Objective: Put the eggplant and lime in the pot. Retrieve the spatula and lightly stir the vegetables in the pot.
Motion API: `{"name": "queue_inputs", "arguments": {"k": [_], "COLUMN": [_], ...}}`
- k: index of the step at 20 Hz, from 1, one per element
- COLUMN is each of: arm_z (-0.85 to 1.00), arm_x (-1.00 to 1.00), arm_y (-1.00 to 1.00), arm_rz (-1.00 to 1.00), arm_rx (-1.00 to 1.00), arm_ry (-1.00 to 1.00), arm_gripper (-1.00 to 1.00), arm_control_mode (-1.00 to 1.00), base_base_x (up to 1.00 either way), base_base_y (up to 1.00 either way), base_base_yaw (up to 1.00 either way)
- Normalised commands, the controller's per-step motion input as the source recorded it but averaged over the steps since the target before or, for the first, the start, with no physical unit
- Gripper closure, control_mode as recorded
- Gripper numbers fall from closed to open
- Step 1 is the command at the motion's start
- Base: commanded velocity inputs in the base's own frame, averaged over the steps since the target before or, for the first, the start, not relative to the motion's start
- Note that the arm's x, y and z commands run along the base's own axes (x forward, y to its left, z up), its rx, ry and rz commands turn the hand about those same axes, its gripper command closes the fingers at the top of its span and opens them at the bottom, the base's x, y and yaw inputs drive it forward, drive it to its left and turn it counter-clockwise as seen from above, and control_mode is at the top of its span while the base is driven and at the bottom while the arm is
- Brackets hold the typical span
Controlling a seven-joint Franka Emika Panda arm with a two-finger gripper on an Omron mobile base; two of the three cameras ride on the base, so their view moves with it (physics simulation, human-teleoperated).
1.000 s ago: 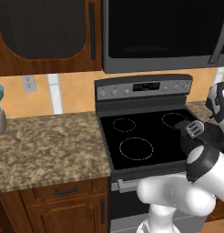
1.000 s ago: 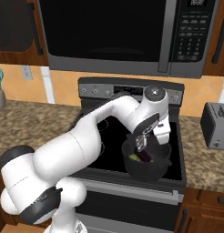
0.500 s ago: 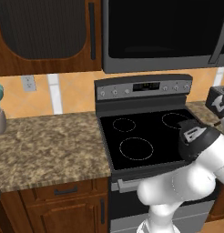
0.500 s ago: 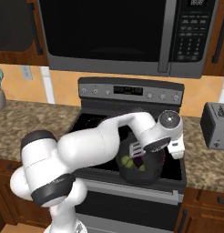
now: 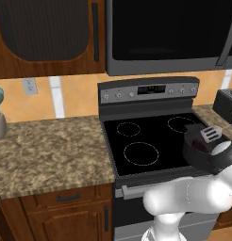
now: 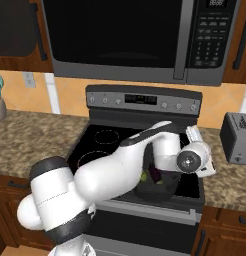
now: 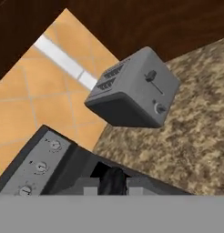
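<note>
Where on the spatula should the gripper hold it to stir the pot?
The spatula's thin black handle, approached from the end away from the head: it is narrow enough for the jaws and leaves the slotted head free over the pot. The gripper looks shut there.

Even, flat rendered light, sharp throughout, soft shadows, no glare.

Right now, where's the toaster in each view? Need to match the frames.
Left base view: toaster at the far right edge, cut off, on the counter right of the stove.
Right base view: toaster at the right edge, mid-height, on the counter.
Hand view: toaster centre, tilted, on the speckled counter.
Shared landmark: the stove control panel next to it.
</note>
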Motion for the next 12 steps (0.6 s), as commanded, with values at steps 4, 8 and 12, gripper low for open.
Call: {"name": "queue_inputs", "arguments": {"k": [4,8,12], "arm_z": [-0.09,0.00,0.07], "arm_x": [-0.01,-0.02,-0.39], "arm_y": [0.29,0.52,0.58], "arm_rz": [0.00,0.00,0.00], "arm_rx": [-0.48,-0.45,-0.37], "arm_ry": [-0.34,-0.14,-0.06], "arm_gripper": [1.00,1.00,1.00], "arm_control_mode": [-1.00,-1.00,-1.00], "base_base_x": [0.00,0.00,0.00], "base_base_y": [0.00,0.00,0.00], "base_base_yaw": [0.00,0.00,0.00]}}
